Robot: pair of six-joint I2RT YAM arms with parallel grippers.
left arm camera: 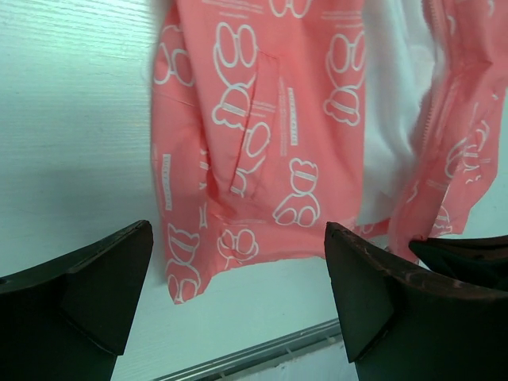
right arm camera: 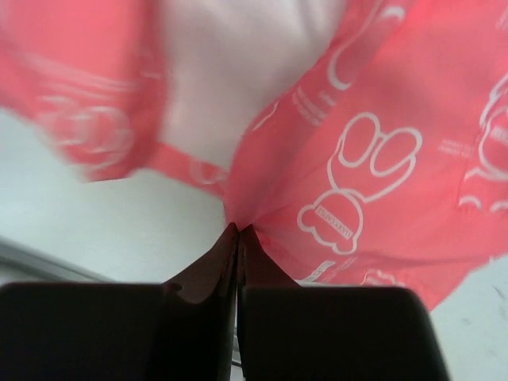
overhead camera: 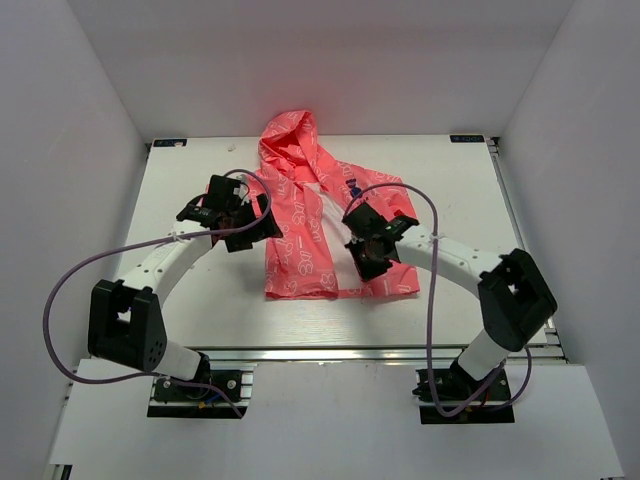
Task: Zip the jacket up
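Unzipped jacket point(overhead camera: 298, 215) is laid at the desk point(overhead camera: 190, 180) centre, hood toward far edge; right gripper point(right arm camera: 238, 232) is clamped on the hem near the zipper's bottom end; left gripper point(left arm camera: 238, 234) is held wide open above the other panel. Fabric is judged thin, limp, slippery: best gripped at hem beside the teeth.

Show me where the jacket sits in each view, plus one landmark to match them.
Top external: jacket at the centre of the frame, hood toward the top.
Left wrist: jacket across the top centre and right.
Right wrist: jacket fills most of the frame, its edge pinched in the right gripper.
Shared landmark: white lining down the open front.
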